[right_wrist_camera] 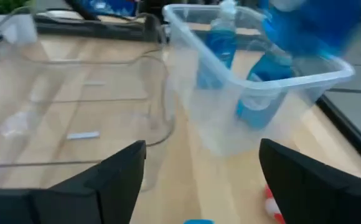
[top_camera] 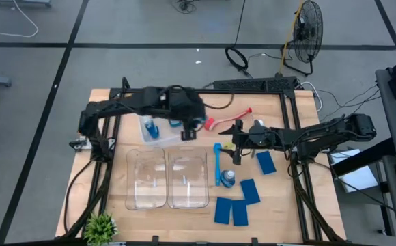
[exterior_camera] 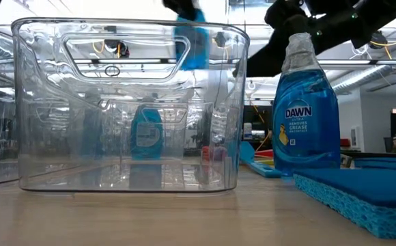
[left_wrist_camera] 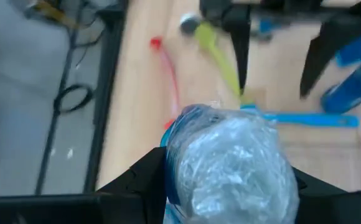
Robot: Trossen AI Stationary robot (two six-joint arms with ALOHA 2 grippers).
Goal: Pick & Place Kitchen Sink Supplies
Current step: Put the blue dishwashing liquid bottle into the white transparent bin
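My left gripper (top_camera: 189, 128) pinches a blue bottle (left_wrist_camera: 230, 165), carried above the table beside the small bin (top_camera: 151, 130), probably its destination. Next I lower and release. My right gripper (top_camera: 237, 152) waits spread near the blue brush (top_camera: 217, 164).

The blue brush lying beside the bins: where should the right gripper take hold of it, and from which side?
Probably at mid-handle, from straight above. The blue brush lies flat on the table, its slim handle running along the edge of the nearer clear bin, with a bottle standing at its lower end. The right gripper, open, is close by; its fingers should straddle the handle crosswise.
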